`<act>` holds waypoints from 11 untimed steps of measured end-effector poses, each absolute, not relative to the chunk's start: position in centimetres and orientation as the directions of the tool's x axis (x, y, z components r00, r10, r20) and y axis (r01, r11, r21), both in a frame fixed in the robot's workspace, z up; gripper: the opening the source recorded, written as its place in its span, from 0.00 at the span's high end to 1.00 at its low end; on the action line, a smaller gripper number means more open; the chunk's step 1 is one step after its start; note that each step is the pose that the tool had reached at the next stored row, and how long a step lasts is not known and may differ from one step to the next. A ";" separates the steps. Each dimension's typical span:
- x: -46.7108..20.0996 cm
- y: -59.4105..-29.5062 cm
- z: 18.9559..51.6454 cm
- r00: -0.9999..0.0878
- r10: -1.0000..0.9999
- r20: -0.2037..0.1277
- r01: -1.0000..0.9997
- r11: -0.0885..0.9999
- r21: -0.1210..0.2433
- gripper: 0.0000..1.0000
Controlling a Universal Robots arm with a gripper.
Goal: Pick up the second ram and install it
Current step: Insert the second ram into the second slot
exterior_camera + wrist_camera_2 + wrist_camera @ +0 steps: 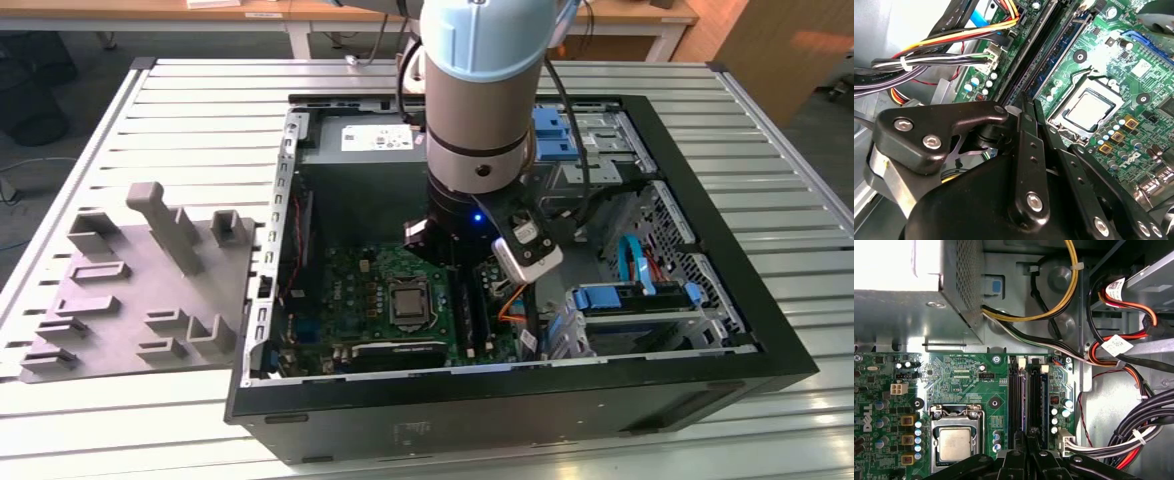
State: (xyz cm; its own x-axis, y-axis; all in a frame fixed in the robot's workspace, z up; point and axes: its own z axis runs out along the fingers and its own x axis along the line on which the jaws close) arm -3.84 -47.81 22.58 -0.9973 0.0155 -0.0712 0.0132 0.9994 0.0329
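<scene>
the slatted table (160,110) carries the open computer case (521,410), whose walls hem in the arm (474,100) on every side. a grey fixture tray (134,290) lies outside the case, on the exterior view's left. inside, the power supply box (909,305) borders one edge of the motherboard (969,380) and cable bundles (1134,435) crowd another, so the free room is mostly above the board. the memory slots (1026,395) are long, narrow, parallel channels beside the processor socket (954,442), with their long axis pointing toward the power supply box. the gripper (1027,432) hangs directly over them, closed to a thin gap. whether the ram is pinched there or seated below, i cannot tell.
</scene>
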 end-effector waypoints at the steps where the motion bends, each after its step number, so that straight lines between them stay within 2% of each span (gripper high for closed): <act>1: -3.8 -47.8 22.6 -0.997 0.015 -0.071 0.013 0.999 0.033 0.87; 11: -4.0 -47.8 22.6 -0.997 0.015 -0.071 0.013 0.999 0.033 0.87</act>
State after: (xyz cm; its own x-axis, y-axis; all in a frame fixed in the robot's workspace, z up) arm -3.97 -47.80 22.58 -0.9973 0.0151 -0.0712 0.0128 0.9994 0.0326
